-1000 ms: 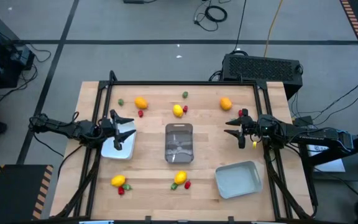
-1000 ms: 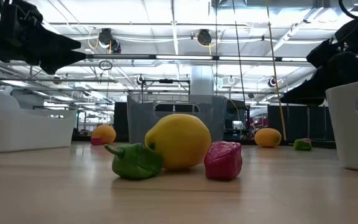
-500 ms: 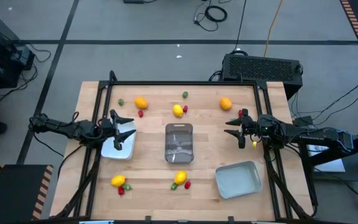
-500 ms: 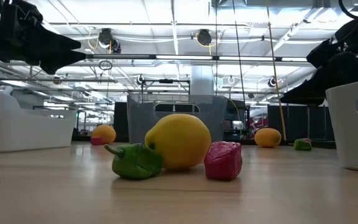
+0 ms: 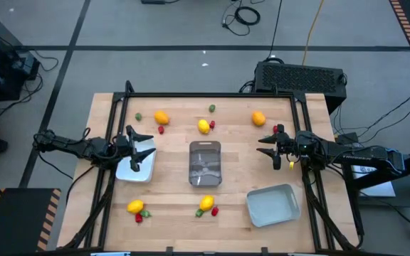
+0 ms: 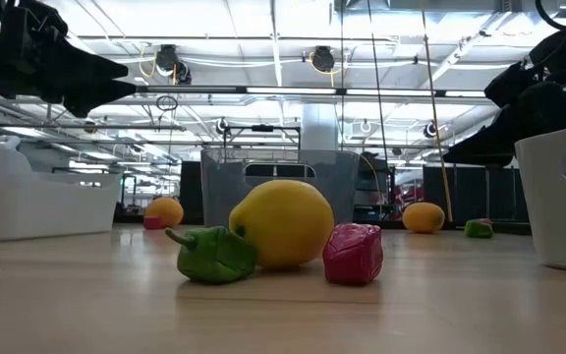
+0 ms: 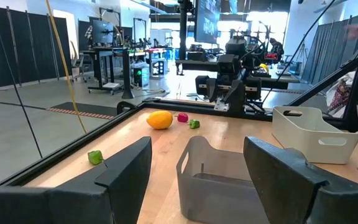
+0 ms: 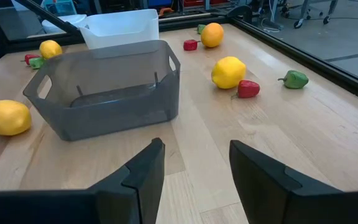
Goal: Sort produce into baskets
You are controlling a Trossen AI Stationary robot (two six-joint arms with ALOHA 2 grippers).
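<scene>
My left gripper [image 5: 152,144] hangs open and empty over the right edge of the white tray [image 5: 132,169]. My right gripper [image 5: 261,146] hangs open and empty to the right of the clear bin [image 5: 205,163], which stands at the table's middle. The grey-blue tray [image 5: 272,205] stands near the front right. Produce lies loose on the table. At the far side are an orange piece [image 5: 161,118], a yellow one [image 5: 203,126] and an orange one [image 5: 258,119], with small red and green pieces beside them. At the near side are a yellow piece [image 5: 135,207] and another [image 5: 206,203], each with a red and a green piece.
A black frame rail [image 5: 212,95] runs round the table's far and side edges. In the low view a lemon [image 6: 281,224], a green piece [image 6: 214,254] and a red piece [image 6: 352,253] lie close to the near edge. Bare wood lies between the bins.
</scene>
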